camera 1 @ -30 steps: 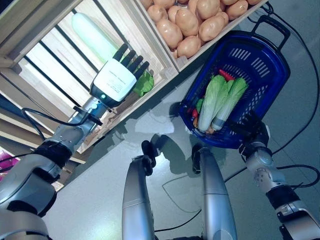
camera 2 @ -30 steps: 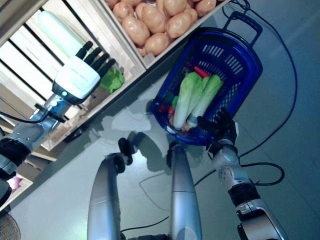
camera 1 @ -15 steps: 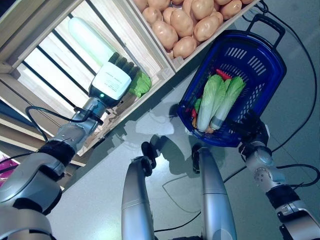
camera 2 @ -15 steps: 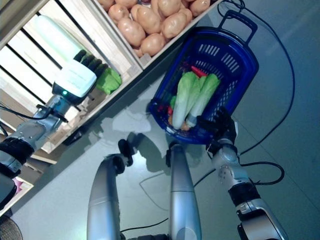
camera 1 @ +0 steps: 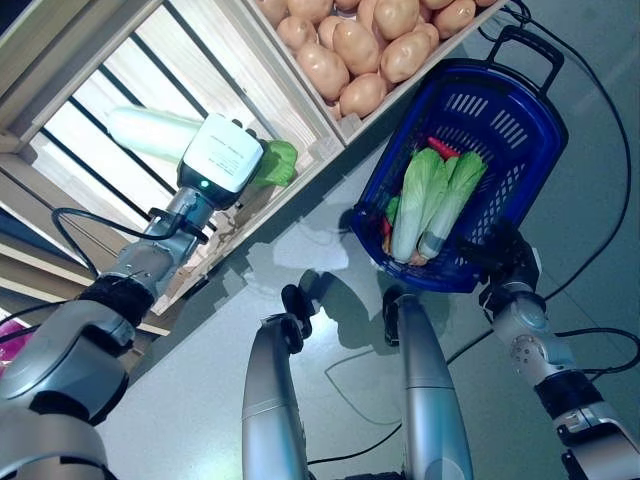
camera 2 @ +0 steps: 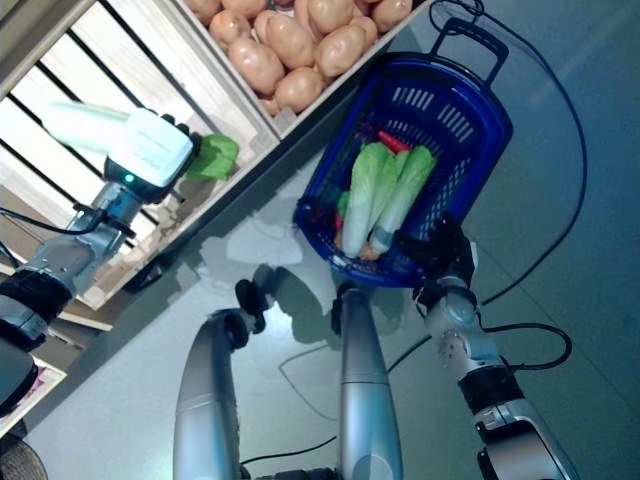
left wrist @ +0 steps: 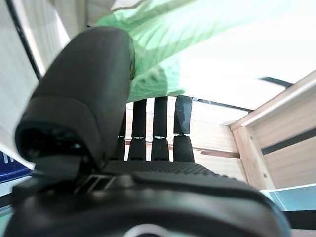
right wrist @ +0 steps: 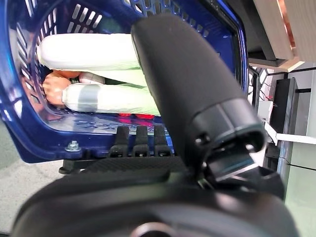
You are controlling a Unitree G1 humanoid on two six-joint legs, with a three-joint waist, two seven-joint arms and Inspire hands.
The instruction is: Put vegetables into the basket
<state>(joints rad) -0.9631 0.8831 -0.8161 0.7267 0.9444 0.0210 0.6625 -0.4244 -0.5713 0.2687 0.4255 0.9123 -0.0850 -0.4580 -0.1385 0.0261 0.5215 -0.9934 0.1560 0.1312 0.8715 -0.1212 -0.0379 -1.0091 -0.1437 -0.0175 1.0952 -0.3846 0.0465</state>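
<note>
My left hand (camera 1: 222,160) reaches into the wooden stand's slatted shelf and is curled on a long pale cabbage (camera 1: 145,130). Its white stalk sticks out to the left and its green leaves (camera 1: 275,162) to the right. In the left wrist view the cabbage (left wrist: 197,54) lies across the thumb (left wrist: 89,84) and fingers. The blue basket (camera 1: 545,130) stands on the floor at the right. It holds long green leafy cabbages (camera 1: 420,200), a red vegetable (camera 1: 443,148) and something orange (right wrist: 54,89). My right hand (camera 1: 505,262) rests by the basket's near rim, fingers straight.
The wooden stand (camera 1: 300,90) runs along the left and top, with a crate of potatoes (camera 1: 350,50) just above the basket. Grey floor (camera 1: 590,230) lies to the right of the basket.
My left hand has closed over the cabbage, and the cabbage has swung round so that it lies across the shelf with its white end to the left. The right hand stays put.
</note>
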